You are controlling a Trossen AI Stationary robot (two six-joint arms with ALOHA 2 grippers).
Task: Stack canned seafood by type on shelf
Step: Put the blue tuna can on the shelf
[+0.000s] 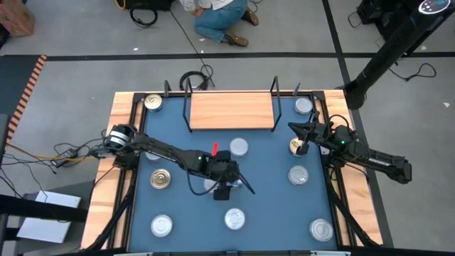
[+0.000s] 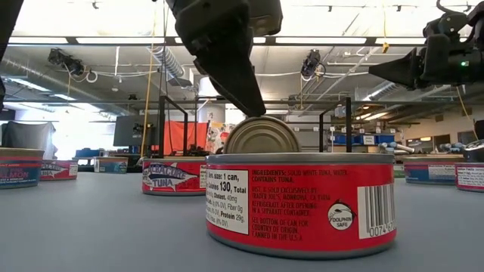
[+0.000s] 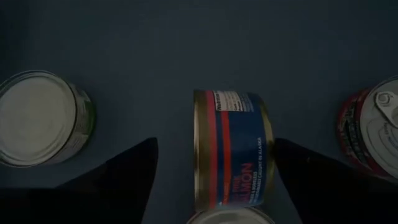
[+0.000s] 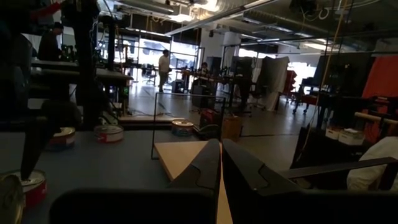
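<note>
The salmon can (image 3: pixel 231 149) lies on its side on the blue worktop (image 1: pixel 270 178), mid-table, well short of the empty shelf (image 1: pixel 231 110). The left hand (image 3: pixel 214 171) hangs over it, fingers (image 3: pixel 127 171) spread wide, one either side. For a sound grasp, the hand should descend squarely and close across the flat lids, not the rolling label. The right hand (image 1: pixel 298 129), fingers together, waits near the shelf's end.
</note>
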